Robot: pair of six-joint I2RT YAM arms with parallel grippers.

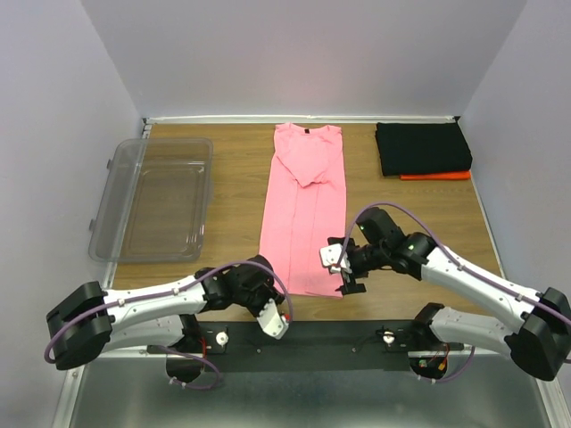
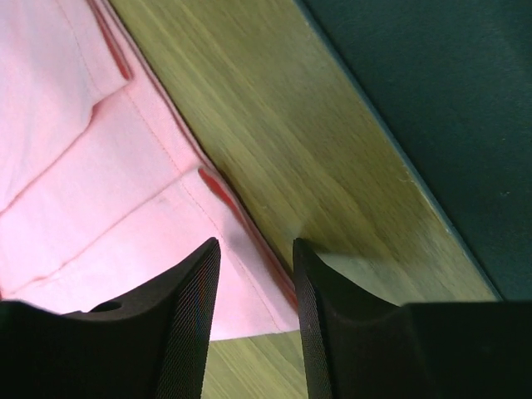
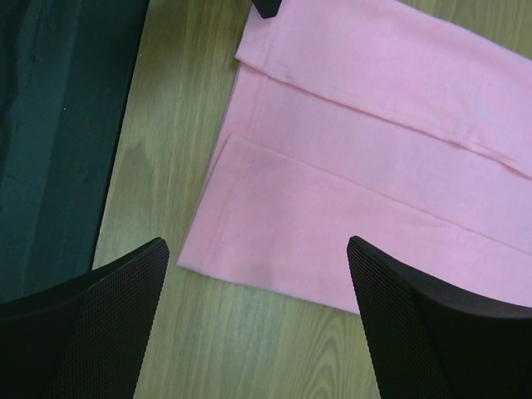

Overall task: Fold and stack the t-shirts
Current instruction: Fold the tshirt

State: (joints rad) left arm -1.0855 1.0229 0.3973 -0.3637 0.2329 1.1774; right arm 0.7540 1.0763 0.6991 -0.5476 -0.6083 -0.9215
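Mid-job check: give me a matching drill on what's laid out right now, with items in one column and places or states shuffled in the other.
Items
1. bright pink cotton t-shirt
2. black folded t-shirt
3. orange-red t-shirt
4. clear plastic tub

Places or states
a. far left
b. under another shirt, only an edge showing
c. folded into a long strip, centre
d. top of the far-right stack

Pairs: 1-c, 2-d, 3-b, 4-a

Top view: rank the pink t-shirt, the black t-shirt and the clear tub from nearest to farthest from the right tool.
1. Pink t-shirt, in the middle, its near right corner under the right tool.
2. Black t-shirt, folded, at the far right.
3. Clear tub, over on the left side.
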